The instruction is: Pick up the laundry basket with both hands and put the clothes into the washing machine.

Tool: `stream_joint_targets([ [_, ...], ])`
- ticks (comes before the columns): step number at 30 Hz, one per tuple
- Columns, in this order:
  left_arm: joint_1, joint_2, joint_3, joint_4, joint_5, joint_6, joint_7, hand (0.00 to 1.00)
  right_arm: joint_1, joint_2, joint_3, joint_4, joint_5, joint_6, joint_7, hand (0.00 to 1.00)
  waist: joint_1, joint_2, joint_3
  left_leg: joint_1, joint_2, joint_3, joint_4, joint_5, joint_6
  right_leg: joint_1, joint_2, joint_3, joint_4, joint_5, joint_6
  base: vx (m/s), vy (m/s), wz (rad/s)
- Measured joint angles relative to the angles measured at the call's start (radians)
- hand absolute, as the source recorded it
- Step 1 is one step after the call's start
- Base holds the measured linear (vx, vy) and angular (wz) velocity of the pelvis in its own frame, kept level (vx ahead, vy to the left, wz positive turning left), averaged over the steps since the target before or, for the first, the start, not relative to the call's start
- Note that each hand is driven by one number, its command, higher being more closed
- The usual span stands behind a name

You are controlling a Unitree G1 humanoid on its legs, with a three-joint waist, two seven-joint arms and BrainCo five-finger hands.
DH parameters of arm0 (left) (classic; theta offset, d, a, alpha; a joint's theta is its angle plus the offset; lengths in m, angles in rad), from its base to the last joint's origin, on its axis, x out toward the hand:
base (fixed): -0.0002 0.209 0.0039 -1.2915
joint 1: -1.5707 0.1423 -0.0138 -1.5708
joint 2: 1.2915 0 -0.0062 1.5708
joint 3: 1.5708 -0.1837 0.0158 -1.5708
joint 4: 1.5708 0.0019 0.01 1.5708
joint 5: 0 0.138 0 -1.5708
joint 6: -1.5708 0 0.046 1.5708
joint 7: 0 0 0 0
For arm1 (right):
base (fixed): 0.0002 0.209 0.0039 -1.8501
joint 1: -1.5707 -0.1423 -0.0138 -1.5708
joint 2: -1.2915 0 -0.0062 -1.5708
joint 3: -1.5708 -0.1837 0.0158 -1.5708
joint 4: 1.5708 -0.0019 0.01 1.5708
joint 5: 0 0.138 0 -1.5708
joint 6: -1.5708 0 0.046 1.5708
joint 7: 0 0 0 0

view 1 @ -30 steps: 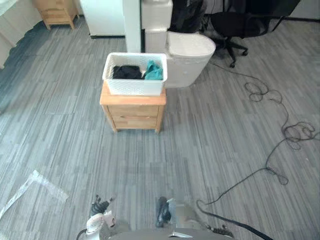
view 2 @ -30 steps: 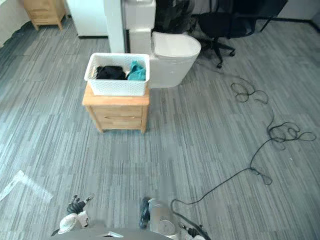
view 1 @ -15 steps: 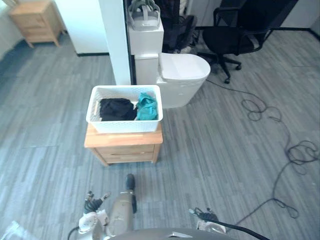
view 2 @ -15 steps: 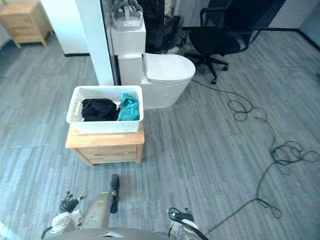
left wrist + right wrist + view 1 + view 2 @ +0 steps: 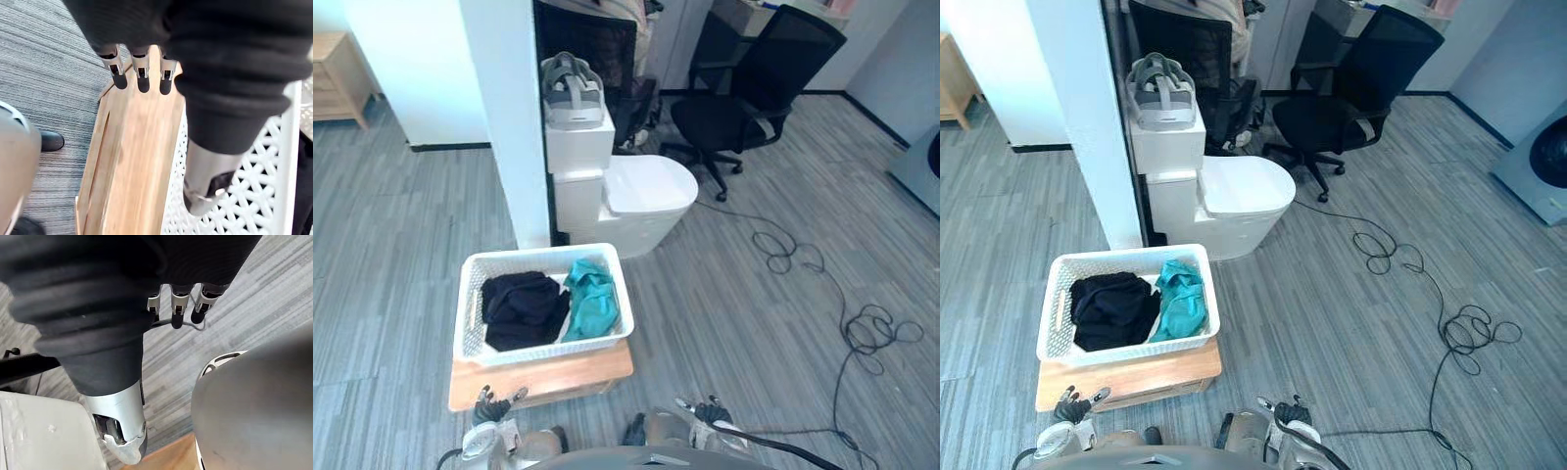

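Observation:
The white lattice laundry basket (image 5: 472, 315) stands on a low wooden nightstand (image 5: 548, 378) right in front of me. Inside lie a black garment (image 5: 521, 308) and a teal one (image 5: 592, 304). My left hand (image 5: 142, 78) hangs open just above the nightstand's top (image 5: 132, 161), beside the basket's side wall (image 5: 244, 186) and apart from it. Held low over the grey floor, my right hand (image 5: 178, 313) has its fingers straight and holds nothing. The washing machine (image 5: 1542, 162), with its dark round door, shows at the far right edge.
Behind the basket stand a white toilet (image 5: 646, 196) with a headset (image 5: 571, 88) on its cistern, and a white pillar (image 5: 504, 117). A black office chair (image 5: 754, 78) is further back. Cables (image 5: 862, 333) loop over the floor to the right.
The whole picture has shifted as the camera came closer: basket and nightstand now sit near the bottom edge, and the washing machine has come into view. The basket stays on its stand.

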Motion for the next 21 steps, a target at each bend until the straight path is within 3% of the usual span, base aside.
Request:
stream_joint_targets([
  [1,-0.005,-0.001,-0.002,0.006,0.012,0.001,0.0,0.0,0.0,-0.005,0.002,0.011,0.001,0.0,0.001,0.0,0.001,-0.008,-0.009,0.004,-0.002,-0.004,0.001,-0.008,-0.007,0.008,0.002,0.016,-0.025,0.013,0.02,0.31,-0.153,0.0],
  [3,0.006,-0.042,-0.006,0.003,0.05,0.002,-0.001,0.0,0.0,-0.037,0.01,0.028,-0.019,0.002,0.002,0.0,0.003,0.069,-0.033,0.018,0.046,-0.006,-0.006,-0.02,-0.028,0.077,0.06,0.0,-0.144,0.05,0.007,0.27,-0.132,-0.11],
  [6,0.017,-0.064,-0.006,0.015,0.058,0.004,-0.001,0.0,-0.001,-0.056,0.009,0.059,-0.039,0.004,0.002,0.0,0.002,0.095,-0.053,0.056,0.077,-0.02,-0.035,-0.029,-0.042,0.153,0.111,-0.009,-0.239,0.067,-0.004,0.2,-0.108,-0.01],
  [10,0.028,-0.052,-0.027,0.02,0.083,0.003,-0.008,0.0,0.0,-0.059,0.01,0.067,-0.039,0.008,0.002,0.0,0.003,0.09,-0.061,0.071,0.088,-0.029,-0.051,-0.03,-0.043,0.184,0.135,-0.007,-0.29,0.079,-0.008,0.07,-0.055,0.01],
  [16,0.02,-0.02,-0.032,0.045,0.108,0.002,-0.01,0.0,-0.001,-0.051,0.012,0.082,-0.036,0.014,0.004,0.0,0.006,0.058,-0.071,0.07,0.082,-0.015,-0.052,-0.035,-0.047,0.208,0.139,0.013,-0.363,0.128,-0.005,-0.02,0.017,-0.09],
  [21,0.03,-0.019,0.059,0.051,0.106,0.006,-0.029,0.0,-0.003,-0.053,-0.032,0.081,0.022,0.021,0.002,0.0,0.011,0.065,-0.068,0.06,0.074,-0.002,-0.05,-0.036,-0.045,0.203,0.131,0.025,-0.379,0.141,-0.001,-0.05,0.019,-0.08],
])
